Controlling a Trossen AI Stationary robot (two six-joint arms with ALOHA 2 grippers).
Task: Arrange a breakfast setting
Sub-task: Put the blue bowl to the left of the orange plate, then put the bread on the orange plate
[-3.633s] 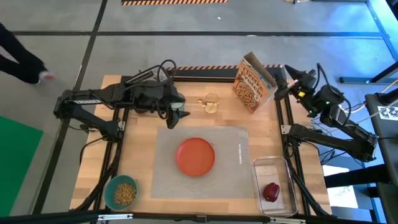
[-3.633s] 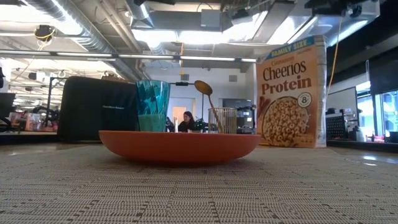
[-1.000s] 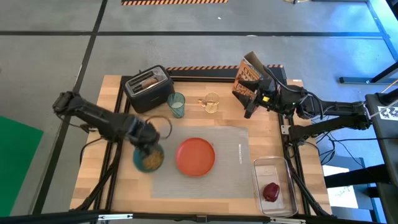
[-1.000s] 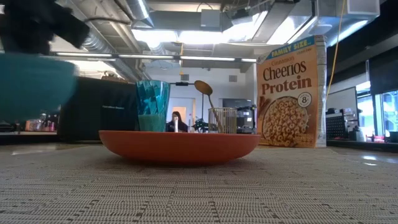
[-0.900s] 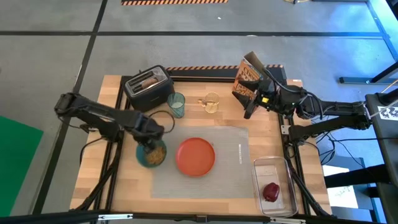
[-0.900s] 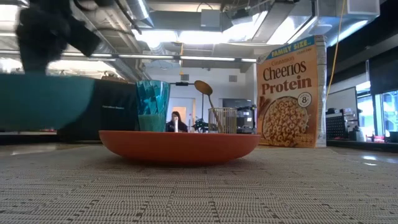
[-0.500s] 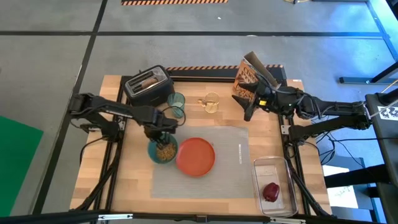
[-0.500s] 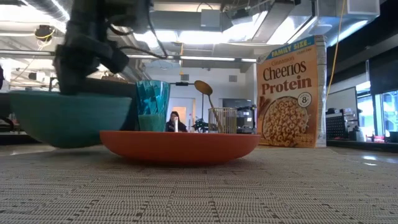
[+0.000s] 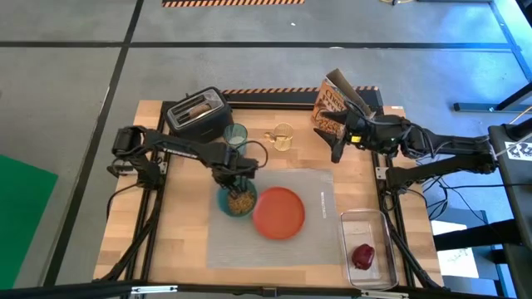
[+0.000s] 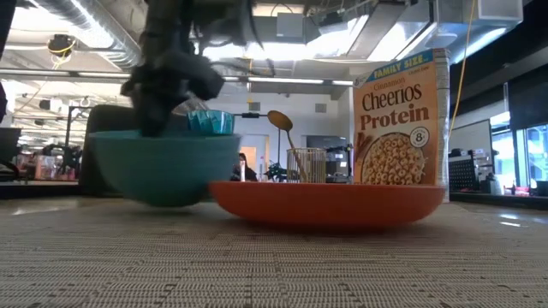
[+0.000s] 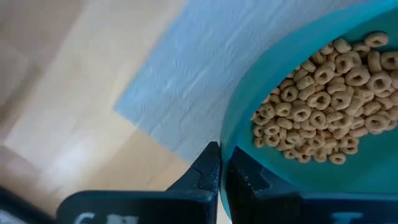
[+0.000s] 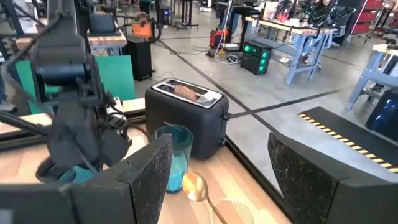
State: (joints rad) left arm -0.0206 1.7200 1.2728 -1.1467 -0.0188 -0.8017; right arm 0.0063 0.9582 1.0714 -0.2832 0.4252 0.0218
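A teal bowl (image 9: 238, 202) of cereal rings sits at the left part of the grey placemat (image 9: 316, 187), against the left side of the orange plate (image 9: 279, 213). My left gripper (image 11: 222, 177) is shut on the bowl's rim. The teal cup (image 9: 235, 134) stands beside the black toaster (image 9: 198, 115), which holds a toast slice (image 12: 186, 92). A gold spoon (image 10: 280, 120) stands in a clear glass (image 9: 283, 138). The red fruit (image 9: 362, 256) lies in a clear tray. My right gripper (image 12: 221, 180) hangs open by the cereal box (image 9: 332, 104), holding nothing. My left gripper pinches the bowl's rim (image 11: 225, 140) on the side toward the table's far left, one finger (image 11: 208, 177) outside the wall and one (image 11: 249, 183) inside. The fingers come from above, pointing down. The bowl is upright and low over the mat; whether it rests there, I cannot tell.
The clear tray (image 9: 368, 224) lies at the mat's near right corner. The toaster, cup, glass and cereal box line the far edge. Bare wood (image 9: 179, 241) lies left of the mat. A person shows far off in the room behind.
My left gripper has carried the bowl from the table's left toward the right, over the mat's left part and down low. The bowl has met the plate, and the plate has slid a little toward the table's right edge.
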